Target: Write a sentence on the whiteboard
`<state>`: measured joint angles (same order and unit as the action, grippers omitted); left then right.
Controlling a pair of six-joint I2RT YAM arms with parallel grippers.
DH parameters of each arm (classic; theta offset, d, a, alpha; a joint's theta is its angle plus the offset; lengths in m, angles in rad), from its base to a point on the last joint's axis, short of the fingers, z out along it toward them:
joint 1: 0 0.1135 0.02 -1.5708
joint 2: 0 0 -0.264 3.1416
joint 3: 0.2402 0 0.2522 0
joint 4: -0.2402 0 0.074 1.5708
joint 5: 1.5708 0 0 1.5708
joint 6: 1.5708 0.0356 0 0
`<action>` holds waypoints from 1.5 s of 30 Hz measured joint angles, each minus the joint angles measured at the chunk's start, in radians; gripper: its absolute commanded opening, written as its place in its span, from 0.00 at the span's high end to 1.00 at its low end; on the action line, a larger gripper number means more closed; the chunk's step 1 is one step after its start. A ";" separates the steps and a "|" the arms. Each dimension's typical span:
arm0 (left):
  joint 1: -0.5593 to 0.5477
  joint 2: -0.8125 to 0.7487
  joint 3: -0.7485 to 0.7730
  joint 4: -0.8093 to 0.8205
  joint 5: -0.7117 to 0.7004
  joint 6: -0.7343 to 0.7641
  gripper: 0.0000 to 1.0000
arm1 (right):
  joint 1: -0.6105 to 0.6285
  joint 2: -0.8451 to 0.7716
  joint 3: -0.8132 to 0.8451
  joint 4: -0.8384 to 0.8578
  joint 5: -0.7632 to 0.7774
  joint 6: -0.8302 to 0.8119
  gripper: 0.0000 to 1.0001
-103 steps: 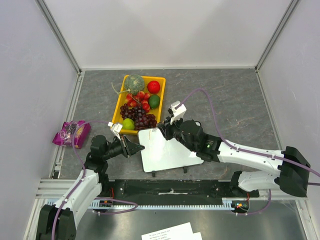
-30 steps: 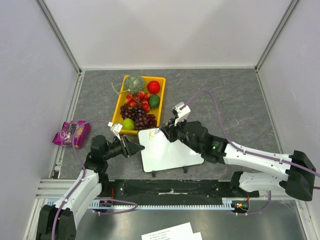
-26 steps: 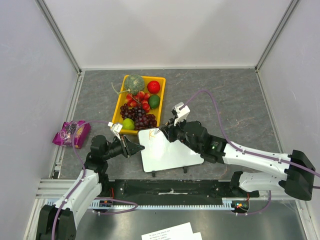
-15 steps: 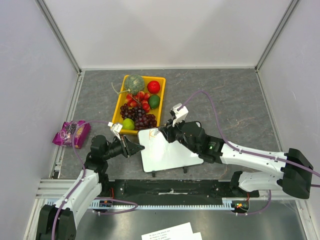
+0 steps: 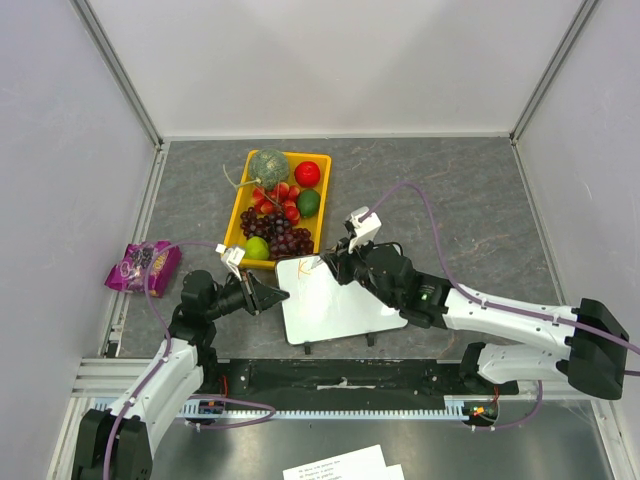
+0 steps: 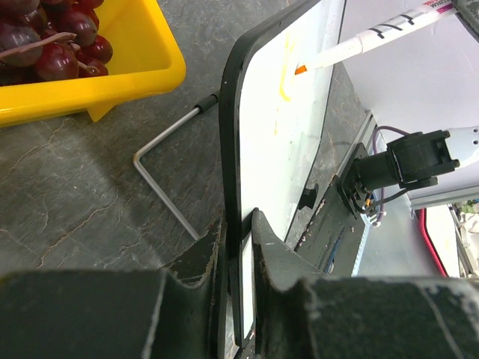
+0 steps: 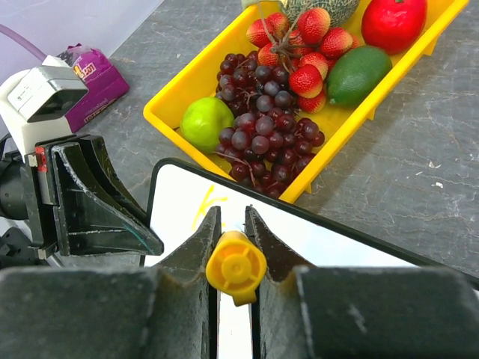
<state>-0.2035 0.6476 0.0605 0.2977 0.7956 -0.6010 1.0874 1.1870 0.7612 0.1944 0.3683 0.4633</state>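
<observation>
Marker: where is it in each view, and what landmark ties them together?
Top external: marker at centre, tip at the whiteboard's far-left corner.
Left wrist: marker upper right, orange tip at the whiteboard.
Right wrist: marker's yellow end bottom centre, in the right gripper.
Shared landmark: yellow tray.

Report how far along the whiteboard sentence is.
Done: the left gripper is shut on the whiteboard edge, steadying it, and one orange letter, apparently a K, sits near its far left corner. In hand: the right gripper holds the marker, tip at the board beside that letter. Left: nearly the whole sentence; the rest of the board is blank.
</observation>
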 measured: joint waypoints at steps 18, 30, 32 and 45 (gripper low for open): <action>0.000 0.000 0.000 -0.001 0.000 0.000 0.98 | 0.000 0.005 0.014 -0.003 0.036 -0.008 1.00; 0.000 0.000 0.000 -0.002 0.000 0.000 0.98 | 0.000 0.014 0.014 0.000 -0.010 -0.006 1.00; 0.000 0.000 0.000 -0.002 0.000 0.000 0.98 | 0.000 0.014 0.013 0.000 -0.016 -0.006 1.00; 0.000 0.000 0.000 -0.005 -0.004 0.000 0.98 | 0.000 -0.012 -0.035 0.004 -0.037 0.024 1.00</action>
<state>-0.2035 0.6479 0.0605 0.2932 0.7914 -0.6010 1.0874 1.1751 0.7258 0.1982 0.3313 0.4873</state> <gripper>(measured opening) 0.196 0.204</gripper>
